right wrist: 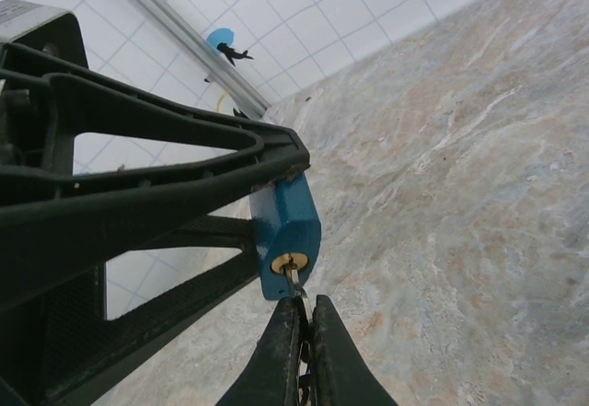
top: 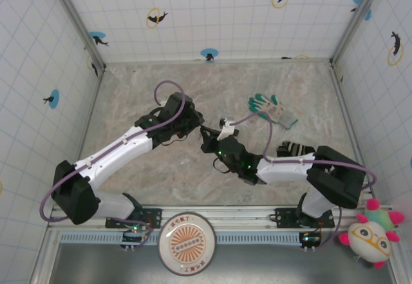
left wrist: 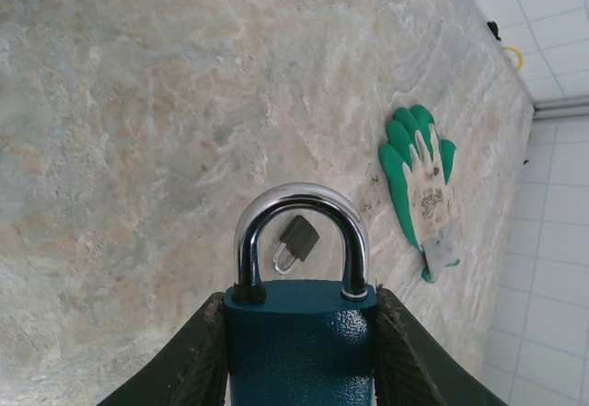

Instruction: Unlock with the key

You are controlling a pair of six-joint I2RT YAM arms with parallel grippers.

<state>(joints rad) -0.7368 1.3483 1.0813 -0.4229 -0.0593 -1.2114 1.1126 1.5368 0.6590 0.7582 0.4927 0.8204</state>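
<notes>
Right gripper (right wrist: 306,303): pressed together on key (right wrist: 294,281), black fingers (right wrist: 276,360) rising from bottom edge of own wrist view.

Key: tiny, silvery, short stretch exposed between fingertips and keyhole (right wrist: 289,262). Tip at or just inside brass keyhole; depth not discernible.

Padlock (right wrist: 287,226): teal-blue, keyhole face turned toward right gripper, held clear of table (right wrist: 479,176).

Left gripper (left wrist: 299,303): part-spread, clamped on padlock body, one black finger (left wrist: 189,360) against each flank. From right wrist, appears as large black fingers bracketing padlock from left.

Shackle (left wrist: 301,211): chrome, closed, both legs seated in body, pointing away from left wrist camera.

Left arm (top: 122,145) and right arm (top: 290,168): angled inward in overhead view, grippers meeting nose to nose near table centre.

Small lock (left wrist: 296,240): dark square body, silver loop, lying on table, framed through shackle in left wrist view.

Glove (left wrist: 423,190): green-and-white, flat on table, well apart from both grippers, toward far right corner.

Dark striped item (top: 295,149): on table just beside right arm; identity unclear.

Walls (top: 212,13): white tile, dolphin stickers, enclosing table on three sides.

Disc (top: 187,242): round, orange-patterned, at near rail between arm bases.

Toy (top: 373,232): plush, white with pink and green, at near right corner outside rail.
</notes>
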